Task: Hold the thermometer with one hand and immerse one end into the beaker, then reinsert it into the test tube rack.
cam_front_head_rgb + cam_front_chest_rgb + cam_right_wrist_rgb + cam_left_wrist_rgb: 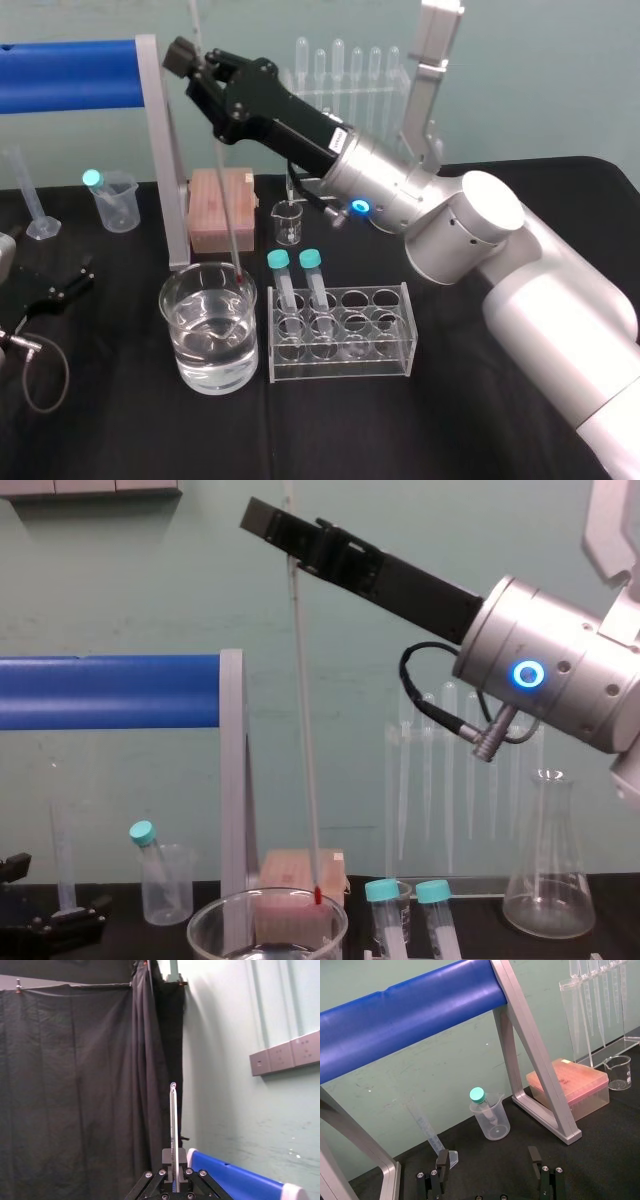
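Right arm reaches across the table, high over the beaker [190, 365]. Right gripper [195, 65] is clamped on the upper part of the thermometer [225, 180].

Left gripper [488, 1160] is parked low on the robot's left, jaws wide, holding nothing.

The beaker is part-filled with clear liquid and sits just left of the test tube rack [340, 372]. The rack has two capped tubes [281, 275] at its left end; the other holes look free.

The thermometer hangs near vertical. In the chest view its red tip [318, 893] sits about level with the beaker rim [200, 920], near the back wall. I can't tell that it's wet.

My read: this is the immersion step, dip not yet done. Next move needs a straight descent, keeping the tip off the glass wall. After that, a free rack hole.
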Motion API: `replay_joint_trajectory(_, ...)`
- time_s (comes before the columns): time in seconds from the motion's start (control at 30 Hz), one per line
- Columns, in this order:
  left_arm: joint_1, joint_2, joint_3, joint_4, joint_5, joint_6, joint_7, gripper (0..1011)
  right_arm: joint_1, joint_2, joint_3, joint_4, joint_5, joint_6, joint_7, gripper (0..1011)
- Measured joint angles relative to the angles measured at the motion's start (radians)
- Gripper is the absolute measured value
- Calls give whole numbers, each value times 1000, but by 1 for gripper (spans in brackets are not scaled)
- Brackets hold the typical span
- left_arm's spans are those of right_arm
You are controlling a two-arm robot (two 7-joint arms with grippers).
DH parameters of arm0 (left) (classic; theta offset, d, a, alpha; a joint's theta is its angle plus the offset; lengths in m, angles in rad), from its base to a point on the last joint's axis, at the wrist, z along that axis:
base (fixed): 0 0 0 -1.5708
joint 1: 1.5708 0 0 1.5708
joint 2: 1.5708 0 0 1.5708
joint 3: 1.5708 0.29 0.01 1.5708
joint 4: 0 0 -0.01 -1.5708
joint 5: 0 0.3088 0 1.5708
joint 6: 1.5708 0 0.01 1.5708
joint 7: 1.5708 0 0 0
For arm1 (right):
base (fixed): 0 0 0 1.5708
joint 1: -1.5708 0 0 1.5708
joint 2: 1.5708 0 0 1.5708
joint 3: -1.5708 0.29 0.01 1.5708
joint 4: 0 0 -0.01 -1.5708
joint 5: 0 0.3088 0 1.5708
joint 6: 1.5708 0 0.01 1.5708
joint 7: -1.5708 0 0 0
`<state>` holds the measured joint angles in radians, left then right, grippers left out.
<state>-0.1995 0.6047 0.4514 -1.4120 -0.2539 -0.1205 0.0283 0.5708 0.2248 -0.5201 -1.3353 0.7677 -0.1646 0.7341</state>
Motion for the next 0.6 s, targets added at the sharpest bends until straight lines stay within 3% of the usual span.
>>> replay_joint_trajectory(0.33, 0, 0, 0, 0, 0, 0, 0, 1008, 16, -23, -37, 36, 11, -11, 33, 55)
replay_joint_trajectory(0.6, 0, 0, 0, 0, 0, 0, 0, 1008, 23, -51, -48, 97, 25, -65, 91, 56)
